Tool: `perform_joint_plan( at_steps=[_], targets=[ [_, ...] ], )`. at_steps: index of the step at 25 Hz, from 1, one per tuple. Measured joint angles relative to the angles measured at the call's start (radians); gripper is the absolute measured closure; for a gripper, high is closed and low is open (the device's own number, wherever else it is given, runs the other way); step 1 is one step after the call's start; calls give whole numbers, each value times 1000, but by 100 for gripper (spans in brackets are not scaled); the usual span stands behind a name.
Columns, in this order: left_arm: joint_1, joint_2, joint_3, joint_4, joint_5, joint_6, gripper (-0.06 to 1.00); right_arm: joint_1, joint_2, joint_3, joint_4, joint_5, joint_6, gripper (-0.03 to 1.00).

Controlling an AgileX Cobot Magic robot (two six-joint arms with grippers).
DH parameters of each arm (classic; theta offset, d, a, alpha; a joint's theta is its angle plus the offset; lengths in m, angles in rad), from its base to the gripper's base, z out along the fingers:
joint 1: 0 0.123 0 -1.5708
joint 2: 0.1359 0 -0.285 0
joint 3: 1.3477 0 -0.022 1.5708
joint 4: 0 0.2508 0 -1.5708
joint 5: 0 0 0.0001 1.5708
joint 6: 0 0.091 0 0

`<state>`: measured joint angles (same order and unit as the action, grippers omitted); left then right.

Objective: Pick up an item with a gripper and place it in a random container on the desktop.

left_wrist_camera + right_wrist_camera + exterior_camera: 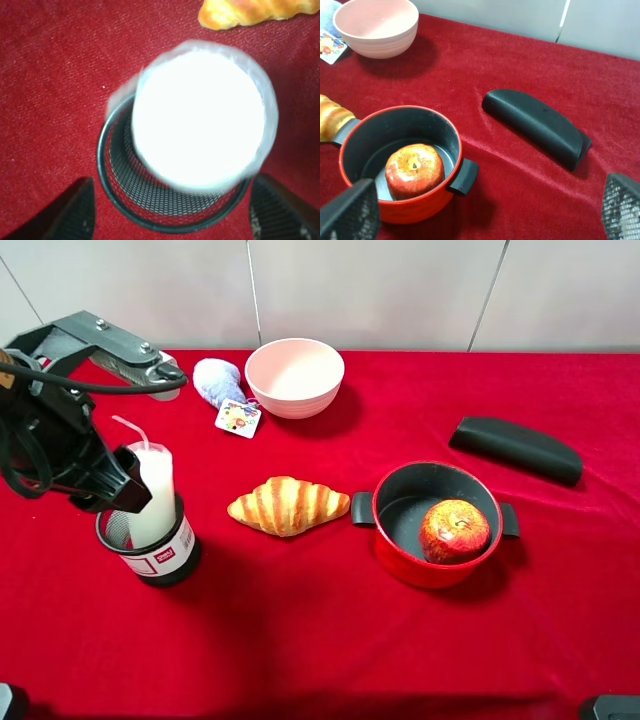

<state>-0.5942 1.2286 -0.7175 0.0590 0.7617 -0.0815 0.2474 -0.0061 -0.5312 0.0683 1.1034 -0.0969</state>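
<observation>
The tall white cup of milk stands in the black wire-mesh cup (160, 555) at the left of the red desktop (330, 640), leaning slightly, with its straw pointing up and left. My left gripper (125, 490) is right beside the milk cup's upper part. In the left wrist view the milk cup's top (200, 115) is blurred and covers part of the mesh cup's mouth (165, 210). The two fingers (75, 210) stand wide apart on either side and touch nothing, so the left gripper is open. My right gripper (490, 210) is open and empty, raised at the front right.
A golden croissant (288, 505) lies just right of the cup. A red pot (400, 570) holds a red apple (455, 530). A pink bowl (295, 375) and a pale-blue plush toy (217, 380) are at the back. A black case (515, 448) lies at the right.
</observation>
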Motion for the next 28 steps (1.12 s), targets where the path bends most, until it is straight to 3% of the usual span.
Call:
perform_joint_plan(
  at_steps=[28],
  targets=[
    [0,-4,-13,0,6,0,29,0,0,0,0,0,0,27]
  ],
)
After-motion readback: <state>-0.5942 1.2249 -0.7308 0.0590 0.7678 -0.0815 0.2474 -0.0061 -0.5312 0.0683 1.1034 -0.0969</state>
